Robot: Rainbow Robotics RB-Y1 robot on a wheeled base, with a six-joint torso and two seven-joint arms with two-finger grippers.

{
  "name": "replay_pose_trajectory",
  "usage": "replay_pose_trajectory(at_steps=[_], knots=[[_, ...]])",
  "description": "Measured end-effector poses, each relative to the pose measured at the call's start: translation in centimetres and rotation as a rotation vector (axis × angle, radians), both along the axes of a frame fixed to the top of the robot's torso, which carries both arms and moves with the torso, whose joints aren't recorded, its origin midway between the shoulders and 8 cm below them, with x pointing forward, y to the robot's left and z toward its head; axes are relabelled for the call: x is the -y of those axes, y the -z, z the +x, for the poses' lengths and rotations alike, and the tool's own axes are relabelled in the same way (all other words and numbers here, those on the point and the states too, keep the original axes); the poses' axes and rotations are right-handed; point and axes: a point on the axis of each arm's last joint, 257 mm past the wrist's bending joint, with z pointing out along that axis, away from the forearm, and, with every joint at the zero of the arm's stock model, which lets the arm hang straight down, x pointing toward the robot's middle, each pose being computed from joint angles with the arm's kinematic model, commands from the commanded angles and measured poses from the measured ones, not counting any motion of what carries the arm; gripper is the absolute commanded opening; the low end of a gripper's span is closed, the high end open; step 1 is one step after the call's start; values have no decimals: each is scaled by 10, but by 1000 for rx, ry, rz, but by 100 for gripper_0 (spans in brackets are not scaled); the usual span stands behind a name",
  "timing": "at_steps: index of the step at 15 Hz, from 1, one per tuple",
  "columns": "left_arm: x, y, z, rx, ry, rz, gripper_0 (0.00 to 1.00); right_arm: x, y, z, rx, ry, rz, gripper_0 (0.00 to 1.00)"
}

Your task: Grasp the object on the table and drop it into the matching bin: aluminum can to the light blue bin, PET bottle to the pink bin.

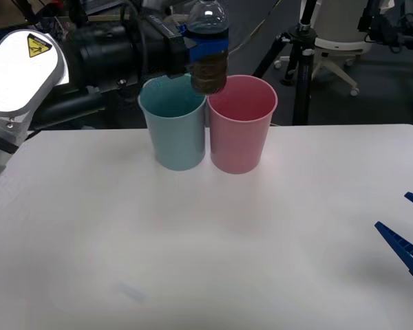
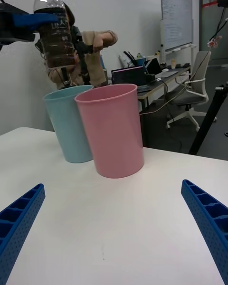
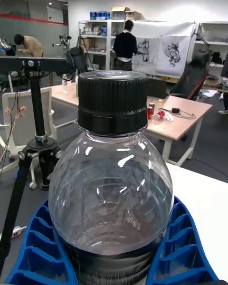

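My left gripper is shut on the PET bottle, a clear bottle with a black cap and a dark brownish lower half. It holds the bottle upright in the air, above where the rims of the light blue bin and the pink bin meet. In the left wrist view the blue fingers clasp the bottle below its shoulder. The right wrist view shows the bottle high above both bins. My right gripper hovers open and empty at the right edge of the table.
The two bins stand side by side, touching, near the table's far edge. A black tripod and an office chair stand on the floor behind the table. The white tabletop in front of the bins is bare.
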Motion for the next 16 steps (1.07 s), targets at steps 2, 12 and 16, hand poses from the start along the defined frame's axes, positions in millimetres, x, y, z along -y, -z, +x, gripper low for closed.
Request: replay_pose_trajectory(at_steps=[2,12,16], knots=[[15,5,13,-9,-12,2,0,0,0,0,0,0,0,100],[70,21,54,-42,-83,-8,0,0,0,0,0,0,0,100],[87,25,50,-41,-78,-12,0,0,0,0,0,0,0,100]])
